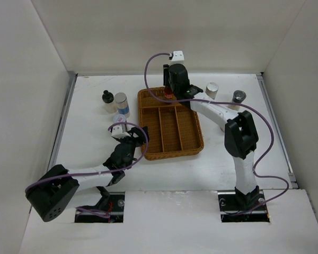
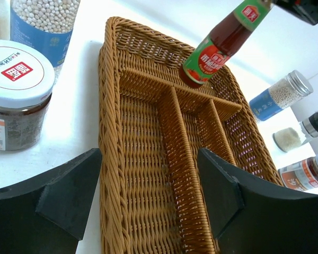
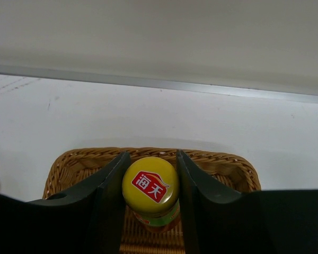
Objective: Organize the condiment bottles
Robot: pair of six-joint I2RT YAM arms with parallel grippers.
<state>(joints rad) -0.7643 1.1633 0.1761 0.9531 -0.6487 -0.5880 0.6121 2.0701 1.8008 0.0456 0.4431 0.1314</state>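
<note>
White table (image 1: 85, 153), white walls on three sides, both arm bases at the near edge.

Left gripper (image 2: 148, 185) is low, just beside the near-left rim of the brown wicker divided tray (image 2: 108, 132). Its fingers are spread wide with nothing between them.

Just left of it stands a white-lidded glass jar with dark contents (image 2: 18, 90), upright on the table outside the tray. Further back on that side, also outside the tray, are a clear shaker with blue label and white beads (image 2: 42, 21) and, beside it, a small black-capped jar (image 1: 107, 99).

Right arm reaches across to the tray's far end. Right gripper (image 3: 151, 177) is clamped on the yellow-capped brown sauce bottle (image 2: 217, 50), fingers against both sides at the cap end. The bottle's base is at the far cross compartment; can't tell whether it touches the wicker floor. It leans in the left wrist view, but that camera is itself angled, so true tilt is unclear.

Right of the tray, on the table and apart from it:
- red-labelled jar (image 2: 305, 172), nearest
- black-topped bottle with white contents (image 2: 302, 132), next back
- silver-lidded shaker with blue label (image 2: 281, 95), furthest back
</note>
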